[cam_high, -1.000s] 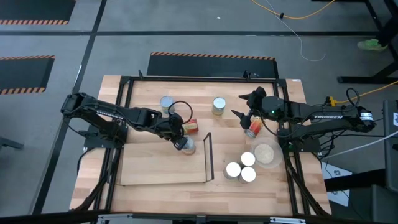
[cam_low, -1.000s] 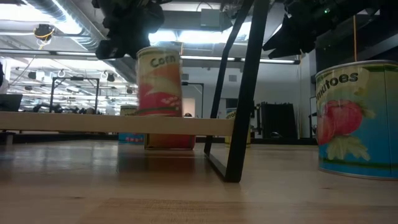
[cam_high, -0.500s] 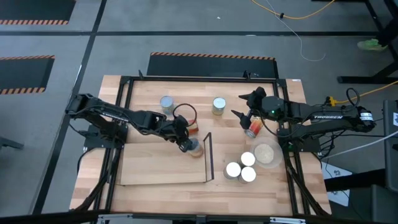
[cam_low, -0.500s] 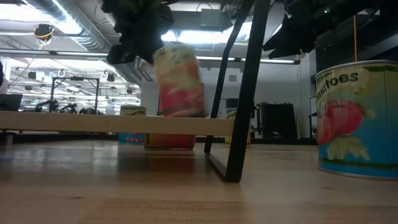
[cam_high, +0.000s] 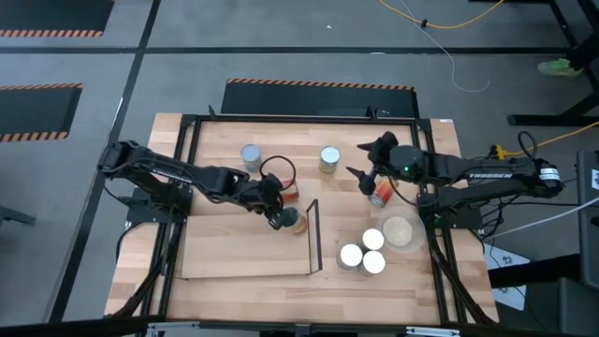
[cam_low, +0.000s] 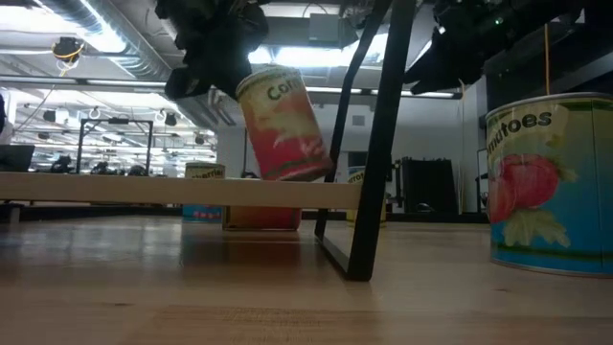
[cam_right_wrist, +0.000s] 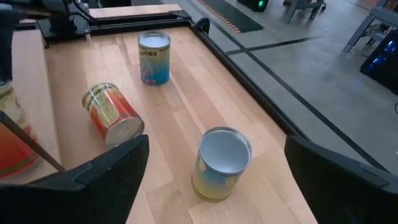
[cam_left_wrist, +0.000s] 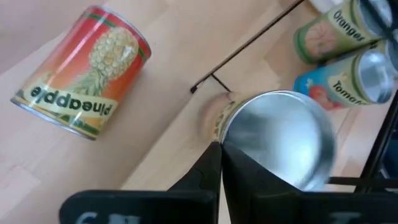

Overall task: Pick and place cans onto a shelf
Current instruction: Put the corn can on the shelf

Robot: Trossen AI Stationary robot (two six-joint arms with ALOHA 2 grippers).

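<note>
My left gripper [cam_high: 278,217] is shut on a red-and-yellow corn can [cam_low: 283,125] over the pale wood shelf board [cam_high: 234,248], close to its black upright frame [cam_high: 315,239]. The can is tilted, its silvery top [cam_left_wrist: 280,137] leaning toward the gripper. My right gripper [cam_high: 356,161] hangs open and empty at the table's far right, pointing left toward an upright can [cam_right_wrist: 222,163]. A red-labelled can [cam_high: 379,194] lies under the right arm's wrist. A pineapple can [cam_left_wrist: 81,81] lies on its side on the table beside the shelf. My left gripper pinches the rim of the corn can's top [cam_left_wrist: 229,144] between its two nearly closed fingers, on the side away from the frame. The fingers slant down from the table's left. The can tilts below them, its bottom edge [cam_low: 297,176] at the board; whether it rests there I cannot tell.
An upright can [cam_high: 251,154] stands at the far left of the table. Three white-topped cans [cam_high: 362,253] and a beige dish [cam_high: 401,231] sit at the near right. A tomato can [cam_low: 551,182] fills the low view's right.
My left gripper has carried the corn can toward the table's right, up to the black frame. The can stood upright a second ago; it now tilts, its top leaning back toward the gripper and its bottom nearer the frame.
</note>
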